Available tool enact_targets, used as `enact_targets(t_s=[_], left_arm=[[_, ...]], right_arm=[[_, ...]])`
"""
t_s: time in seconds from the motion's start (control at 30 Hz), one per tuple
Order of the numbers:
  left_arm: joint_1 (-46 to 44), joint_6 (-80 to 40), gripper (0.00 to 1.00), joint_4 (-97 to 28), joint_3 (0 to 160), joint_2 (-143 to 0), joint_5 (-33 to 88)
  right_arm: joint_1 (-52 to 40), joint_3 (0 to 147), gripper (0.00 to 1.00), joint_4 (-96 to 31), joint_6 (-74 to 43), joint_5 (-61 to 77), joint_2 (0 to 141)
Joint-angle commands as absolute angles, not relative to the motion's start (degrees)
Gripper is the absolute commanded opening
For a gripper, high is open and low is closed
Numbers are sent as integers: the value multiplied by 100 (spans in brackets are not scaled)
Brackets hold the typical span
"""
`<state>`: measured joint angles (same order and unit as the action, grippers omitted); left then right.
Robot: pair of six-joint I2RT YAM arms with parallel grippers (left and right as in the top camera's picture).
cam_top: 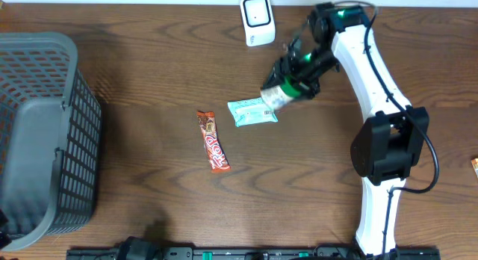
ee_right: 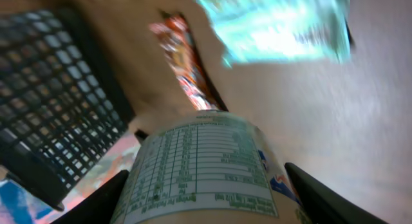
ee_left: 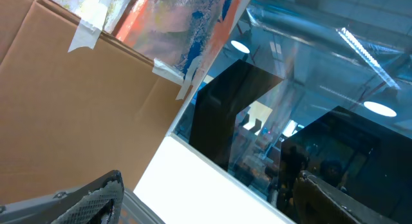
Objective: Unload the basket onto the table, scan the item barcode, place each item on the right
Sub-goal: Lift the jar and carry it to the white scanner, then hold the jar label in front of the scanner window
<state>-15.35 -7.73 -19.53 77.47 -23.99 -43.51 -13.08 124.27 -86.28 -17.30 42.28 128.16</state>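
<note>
Brown wooden table (cam_top: 149, 81) noted beneath everything: grey basket (cam_top: 45, 133) at left edge, white scanner (cam_top: 256, 19) at far edge, candy bar (cam_top: 213, 143) and teal packet (cam_top: 252, 111) mid-table, apart. Found right tool (cam_top: 286, 87) clenched around labelled container (cam_top: 275, 98), nutrition print toward wrist camera, at packet's right end, near scanner. Found left tool (ee_left: 206, 211) released, fingers (ee_left: 96, 201) wide apart, nothing between, facing cardboard (ee_left: 71, 108).

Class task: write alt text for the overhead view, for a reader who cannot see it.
The right gripper holds a small labelled container over a brown wooden table, near a white scanner. A teal packet and an orange snack bar lie mid-table; a grey basket stands at the picture's left edge.
</note>
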Motion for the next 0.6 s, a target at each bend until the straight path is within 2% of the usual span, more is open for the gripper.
enact_targets(t_s=[0.0,0.23,0.4,0.57], left_arm=[[-1500,-832,85,-1935,7684,-2344,-4397],[-1500,-1033,85,-1916,7601,-2344,-4399],[-1500,-1173,85,-1872,7507,-2346,-4399],[-1500,-1173,85,-1852,7507,-2344,-4399]], right_arm=[[-1284,13159,45,-8281,-1645,4431,12750],[-1330,14438,46,-7140,-1643,2526,12750],[-1559,14370,39,-6278,-1527,1092,12763],[-1938,13858,41,-5144,-1444,14,12763]])
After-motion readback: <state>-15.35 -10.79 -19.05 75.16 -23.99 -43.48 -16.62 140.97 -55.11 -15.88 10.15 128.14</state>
